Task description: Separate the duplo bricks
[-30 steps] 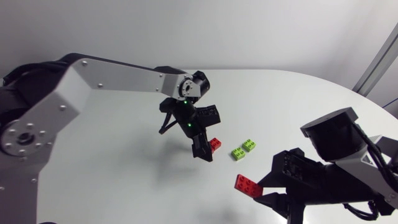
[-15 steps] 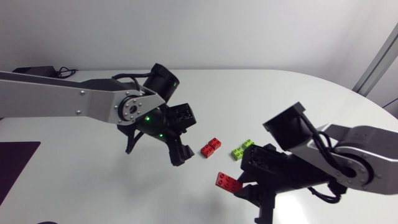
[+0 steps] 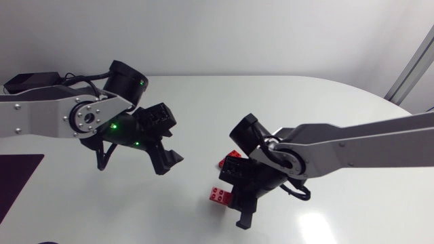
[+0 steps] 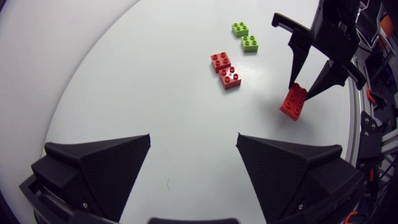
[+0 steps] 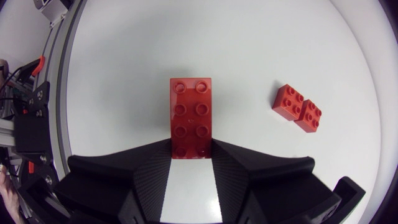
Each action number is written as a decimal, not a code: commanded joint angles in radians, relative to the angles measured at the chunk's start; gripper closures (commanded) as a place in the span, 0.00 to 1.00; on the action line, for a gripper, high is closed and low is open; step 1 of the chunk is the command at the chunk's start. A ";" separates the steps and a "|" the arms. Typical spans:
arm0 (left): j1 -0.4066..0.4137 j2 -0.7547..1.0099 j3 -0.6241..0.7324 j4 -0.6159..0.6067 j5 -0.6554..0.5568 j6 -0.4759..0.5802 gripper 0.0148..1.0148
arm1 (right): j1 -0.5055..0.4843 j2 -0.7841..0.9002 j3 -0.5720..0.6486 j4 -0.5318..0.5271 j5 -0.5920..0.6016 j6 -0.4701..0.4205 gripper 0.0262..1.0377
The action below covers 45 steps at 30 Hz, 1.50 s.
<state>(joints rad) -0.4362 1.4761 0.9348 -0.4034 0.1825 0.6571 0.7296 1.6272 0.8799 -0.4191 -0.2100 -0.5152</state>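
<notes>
Gripping a long red brick (image 5: 191,115) by its near end, the right pincer (image 5: 191,154) is closed on it. Both broad fingers press the brick's long sides and most of its length sticks out ahead of the fingertips, studs facing the wrist camera. From above, this brick sits low over the middle of the bench, a little nearer the front edge than the other bricks. In the left wrist view it hangs tilted at the tip of that pincer.

The left pincer (image 4: 193,165) is spread wide with nothing between its fingers (image 4: 102,165) and touches no brick. It hovers toward the bench's left side, well apart from all the bricks.

A pair of small red bricks (image 4: 229,76) lies side by side, touching, near the bench's middle, beside the held brick. Two small green bricks (image 4: 249,42) lie just past them, toward the right edge.
</notes>
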 commanded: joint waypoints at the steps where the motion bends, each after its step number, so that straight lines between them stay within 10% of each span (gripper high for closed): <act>1: 0.019 -0.040 -0.034 0.006 -0.002 0.003 0.04 | 0.005 0.057 0.050 -0.001 0.006 -0.005 0.64; 12: 0.036 -0.106 -0.082 0.005 -0.003 0.001 0.04 | -0.025 0.180 0.119 -0.017 0.015 -0.043 0.62; 24: 0.022 -0.129 -0.074 0.005 -0.012 -0.019 0.04 | -0.035 0.138 0.079 0.002 0.011 -0.040 0.10; 45: 0.033 -0.408 -0.111 -0.023 -0.215 -0.085 0.04 | -0.110 -0.405 -0.107 0.016 0.239 0.132 0.05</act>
<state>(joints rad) -0.4084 1.1046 0.8593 -0.4152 -0.0109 0.6003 0.6403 1.2736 0.8017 -0.3904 0.0132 -0.4225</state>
